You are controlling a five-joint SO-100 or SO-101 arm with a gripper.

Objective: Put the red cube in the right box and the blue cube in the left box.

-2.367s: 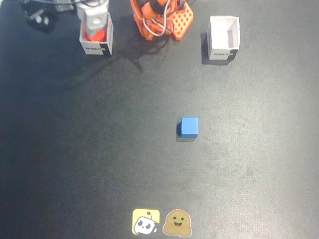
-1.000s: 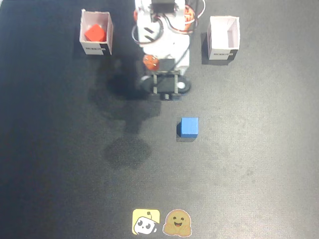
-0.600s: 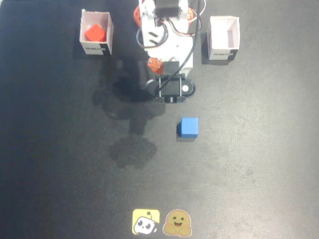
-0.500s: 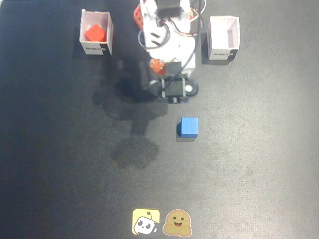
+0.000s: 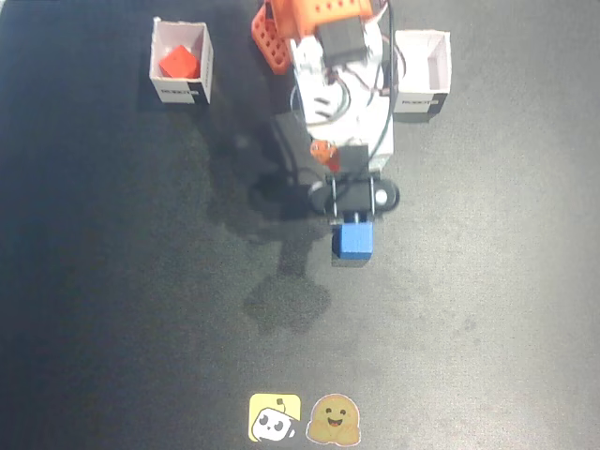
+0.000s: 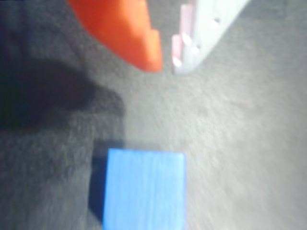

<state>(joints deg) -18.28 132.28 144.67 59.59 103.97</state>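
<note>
The small bright blue matte cube point(image 5: 355, 240) sits on the dark grey felt-like table point(image 5: 112, 309) in the fixed view, and everything else can be placed from it. Directly above it in that picture hangs the white-and-orange robot arm point(image 5: 333, 84), its black wrist block touching or nearly touching the cube's top edge (hard to tell which from this angle).

The wrist view is blurry, but it shows the gripper point(image 6: 165, 60) well: one orange finger point(image 6: 124, 33) and one white finger point(image 6: 201, 33), tips close together with a narrow gap of bare table showing between them. Nothing is held. The blue cube point(image 6: 144, 189) lies below those tips in the wrist view, apart from them, flat on the table with a dark shadow along its left side.

Up and far to the left of the blue cube in the fixed view stands a small white open-top card box with a dark printed label point(image 5: 181, 63), and the small red-orange cube point(image 5: 177, 63) lies inside it. Up and to the right of the blue cube, just beside the arm, stands the twin white open-top box point(image 5: 421, 73), its inside showing white-grey walls. Below the blue cube, at the picture's bottom edge, are two cartoon stickers, one yellow point(image 5: 275, 418) and one brownish point(image 5: 335, 420).
</note>
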